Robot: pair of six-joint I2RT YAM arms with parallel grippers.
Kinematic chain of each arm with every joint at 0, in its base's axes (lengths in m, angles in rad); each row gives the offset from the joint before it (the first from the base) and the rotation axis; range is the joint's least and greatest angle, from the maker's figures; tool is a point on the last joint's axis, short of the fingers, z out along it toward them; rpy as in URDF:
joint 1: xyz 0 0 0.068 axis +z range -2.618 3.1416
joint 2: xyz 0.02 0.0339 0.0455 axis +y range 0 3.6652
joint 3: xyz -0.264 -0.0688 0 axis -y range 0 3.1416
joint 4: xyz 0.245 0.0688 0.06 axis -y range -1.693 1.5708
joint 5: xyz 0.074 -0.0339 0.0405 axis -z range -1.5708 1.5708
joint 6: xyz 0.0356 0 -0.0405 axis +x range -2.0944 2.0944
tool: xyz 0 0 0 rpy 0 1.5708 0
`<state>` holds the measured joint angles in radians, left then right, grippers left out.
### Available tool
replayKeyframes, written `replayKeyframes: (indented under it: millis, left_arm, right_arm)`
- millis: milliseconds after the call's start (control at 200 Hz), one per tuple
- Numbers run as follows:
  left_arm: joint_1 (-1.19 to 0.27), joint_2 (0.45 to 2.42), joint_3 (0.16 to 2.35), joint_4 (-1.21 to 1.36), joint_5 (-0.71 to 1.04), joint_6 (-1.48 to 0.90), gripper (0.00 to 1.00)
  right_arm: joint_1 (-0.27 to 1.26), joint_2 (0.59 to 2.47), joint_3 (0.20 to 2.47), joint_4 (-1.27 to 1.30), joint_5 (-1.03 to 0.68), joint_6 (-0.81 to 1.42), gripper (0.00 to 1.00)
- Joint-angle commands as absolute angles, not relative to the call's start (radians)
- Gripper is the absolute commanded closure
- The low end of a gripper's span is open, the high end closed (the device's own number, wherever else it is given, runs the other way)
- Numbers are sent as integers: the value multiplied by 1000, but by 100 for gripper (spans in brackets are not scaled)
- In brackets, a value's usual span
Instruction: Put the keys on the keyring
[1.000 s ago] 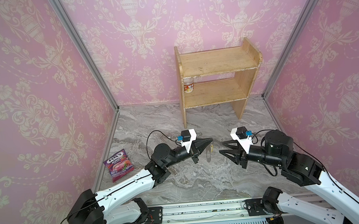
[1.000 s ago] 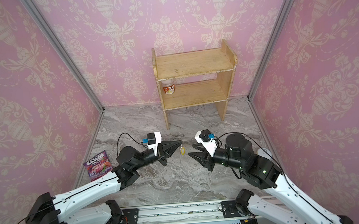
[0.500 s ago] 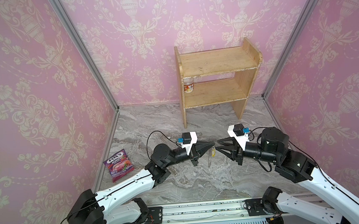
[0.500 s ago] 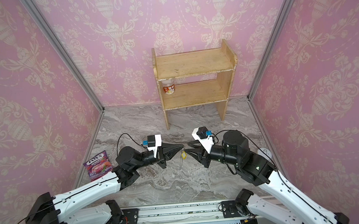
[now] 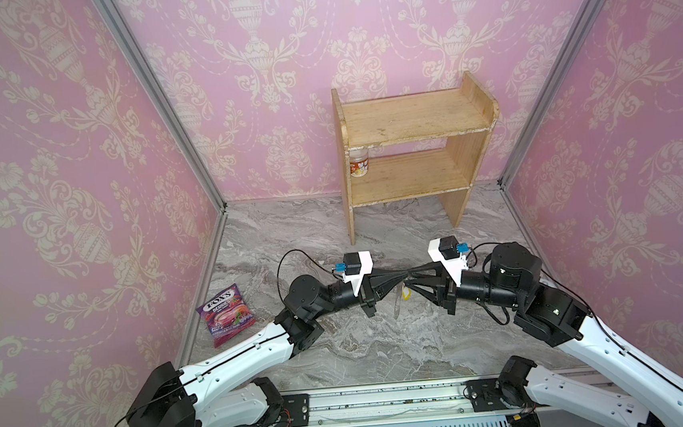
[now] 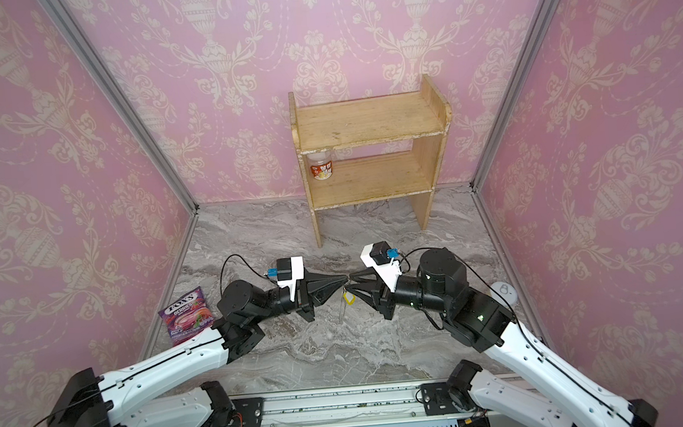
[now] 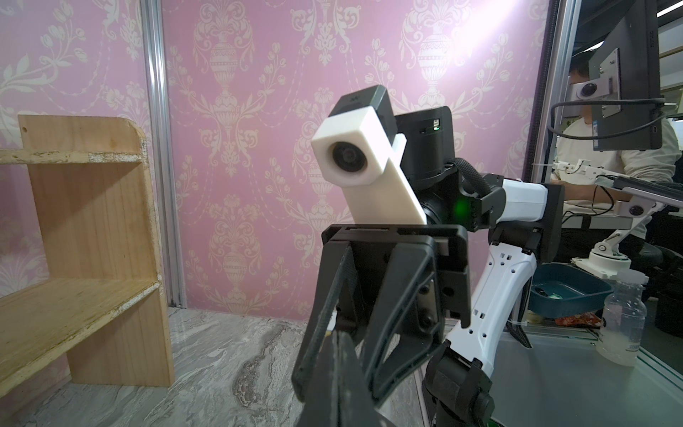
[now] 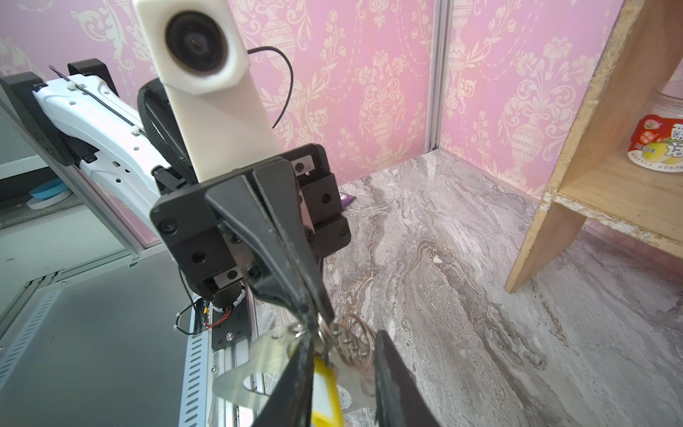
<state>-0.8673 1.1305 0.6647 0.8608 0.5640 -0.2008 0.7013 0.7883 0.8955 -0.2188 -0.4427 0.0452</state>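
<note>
Right wrist view was filled nearest by the right claw [image 8: 343, 334], whose jaws were held partly apart, with the keys [image 8: 325, 392], seen as a yellow tag, and a cluster of small rings hanging between them. Just beyond, the keyring [image 8: 247, 366] was pinched at its ringed edge by the fully closed left claw [image 8: 308, 314] and was held clear of the counter [image 5: 383, 344]. Farther off, in a top view, a candy bag [image 5: 226, 315] was seen lying by the left wall, and a wooden shelf [image 5: 407, 121] with a jar [image 5: 359, 166] was set at the back.
</note>
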Motion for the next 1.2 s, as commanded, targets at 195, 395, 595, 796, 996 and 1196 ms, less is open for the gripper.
replayKeyframes:
  millis: [195, 395, 595, 796, 996, 1196]
  left_arm:
    - [-870, 1114, 680, 928, 584, -230, 100]
    - [-870, 1115, 682, 929, 585, -233, 100]
    - [-870, 1113, 683, 939, 579, -232, 100]
    - [-870, 1121, 688, 952, 581, -236, 100]
    - [-870, 1127, 692, 945, 591, -248, 100]
    - [-871, 1129, 698, 940, 589, -247, 100]
  right_arm:
    - [696, 737, 830, -62, -459, 128, 75]
    - [696, 736, 821, -31, -474, 146, 77]
    - [695, 744, 812, -26, -486, 155, 79]
    - [696, 745, 798, 6, -490, 172, 79]
    - [696, 735, 798, 20, -493, 173, 83]
    - [695, 742, 801, 10, -506, 171, 100]
